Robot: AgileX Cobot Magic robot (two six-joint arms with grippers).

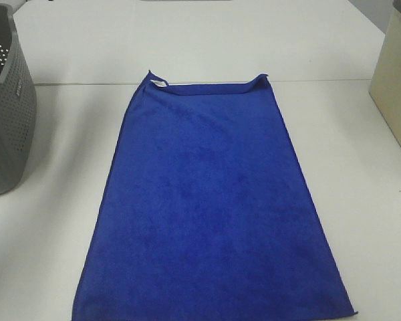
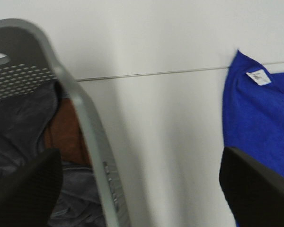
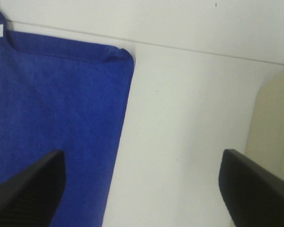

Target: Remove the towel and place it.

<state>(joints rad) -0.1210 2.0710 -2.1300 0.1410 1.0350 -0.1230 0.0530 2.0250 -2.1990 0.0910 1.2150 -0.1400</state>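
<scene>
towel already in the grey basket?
No, the towel lies spread flat on the table, apart from the grey basket at the left edge of the high view.

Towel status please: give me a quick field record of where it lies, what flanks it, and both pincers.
towel: spread flat on the table, far corners slightly curled
tag: white, at the far left corner
basket: grey, perforated, left of the towel, dark clothes inside
box: beige, right of the towel
left pincer: open, empty, between basket and towel
right pincer: open, empty, over the towel's right edge
</scene>
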